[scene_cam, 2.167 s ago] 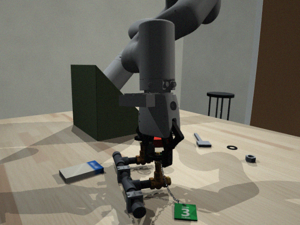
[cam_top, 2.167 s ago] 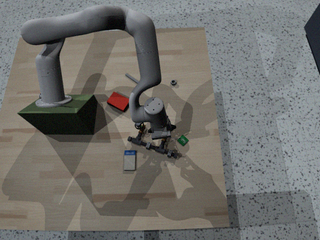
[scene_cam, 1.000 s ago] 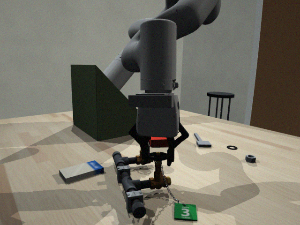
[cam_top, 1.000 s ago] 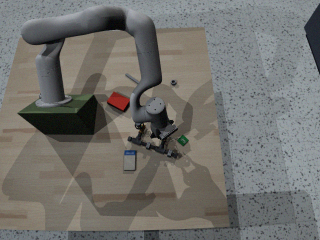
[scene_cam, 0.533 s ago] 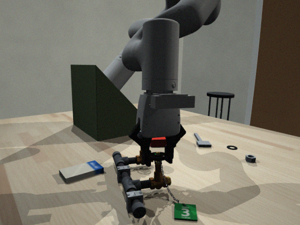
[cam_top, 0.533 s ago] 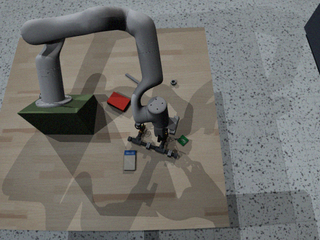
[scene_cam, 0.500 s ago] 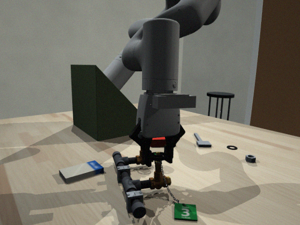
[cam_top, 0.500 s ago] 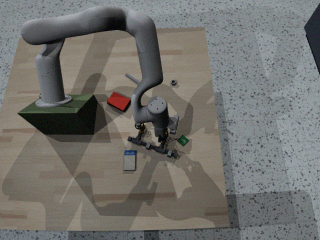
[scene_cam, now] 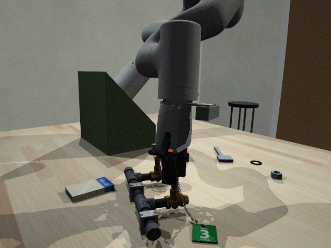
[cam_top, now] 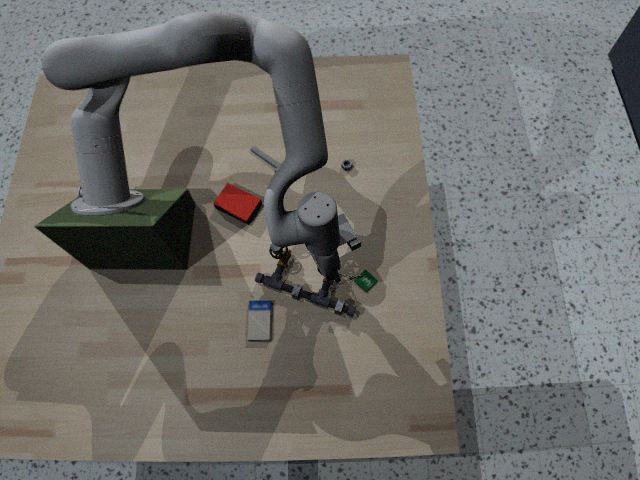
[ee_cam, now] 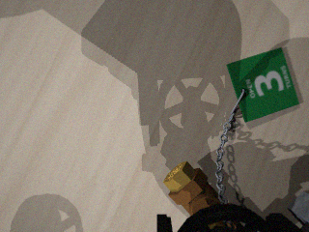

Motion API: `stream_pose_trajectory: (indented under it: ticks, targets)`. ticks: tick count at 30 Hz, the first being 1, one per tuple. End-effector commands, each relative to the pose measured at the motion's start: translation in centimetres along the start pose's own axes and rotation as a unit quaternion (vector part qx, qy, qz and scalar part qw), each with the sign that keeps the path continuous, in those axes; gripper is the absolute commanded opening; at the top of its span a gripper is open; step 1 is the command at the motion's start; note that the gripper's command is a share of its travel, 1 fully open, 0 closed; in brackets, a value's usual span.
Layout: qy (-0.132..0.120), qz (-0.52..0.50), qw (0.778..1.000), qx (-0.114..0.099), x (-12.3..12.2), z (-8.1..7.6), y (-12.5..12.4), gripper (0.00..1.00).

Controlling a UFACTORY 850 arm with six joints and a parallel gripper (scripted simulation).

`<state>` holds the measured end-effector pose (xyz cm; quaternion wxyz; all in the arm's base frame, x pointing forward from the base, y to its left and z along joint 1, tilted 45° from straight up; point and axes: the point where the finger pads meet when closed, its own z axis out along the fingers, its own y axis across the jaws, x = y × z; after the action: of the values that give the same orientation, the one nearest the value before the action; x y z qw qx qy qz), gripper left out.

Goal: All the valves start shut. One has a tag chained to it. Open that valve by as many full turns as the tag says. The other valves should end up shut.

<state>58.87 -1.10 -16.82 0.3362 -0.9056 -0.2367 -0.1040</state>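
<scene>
A dark grey pipe manifold (cam_top: pixel 305 294) lies on the wooden board with two brass valves standing on its branches. The right valve (scene_cam: pixel 175 198) has a chain (scene_cam: pixel 184 206) running to a green tag (scene_cam: pixel 204 233) that reads 3. The tag also shows in the wrist view (ee_cam: pixel 267 84), with the chain (ee_cam: pixel 224 155) and the brass valve body (ee_cam: pixel 185 186). My gripper (scene_cam: pixel 174 172) points straight down over this valve and is shut on its dark handwheel (ee_cam: pixel 227 219). The other valve (scene_cam: pixel 156 170) stands just behind, apart from the fingers.
A blue-capped grey box (cam_top: pixel 259 320) lies left of the manifold. A red block (cam_top: pixel 237 202), a grey bar tool (cam_top: pixel 264 157), a nut (cam_top: pixel 346 164) and a washer (scene_cam: pixel 255 164) lie behind. The arm's green pedestal (cam_top: pixel 118 227) stands at the left.
</scene>
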Motion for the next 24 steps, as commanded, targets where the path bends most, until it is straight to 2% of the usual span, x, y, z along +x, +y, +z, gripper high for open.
stream_pose_trajectory:
  ticks: [1, 5, 10, 12, 13, 15, 19, 24]
  targets:
    - [0.016, -0.138, 0.990, -0.009, 0.06, -0.08, 0.04, 0.00]
    - [0.015, -0.239, 0.971, -0.011, 0.06, -0.08, 0.04, 0.00]
    - [0.017, -0.359, 0.933, -0.015, 0.06, -0.08, 0.04, 0.00]
    - [0.017, -0.359, 0.933, -0.015, 0.06, -0.08, 0.04, 0.00]
    - [0.024, -0.424, 0.905, -0.021, 0.06, -0.08, 0.04, 0.00]
    - [0.025, -0.451, 0.892, -0.022, 0.06, -0.08, 0.04, 0.00]
    - [0.025, -0.478, 0.878, -0.023, 0.06, -0.08, 0.04, 0.00]
    - [0.024, -0.492, 0.870, -0.024, 0.06, -0.08, 0.04, 0.00]
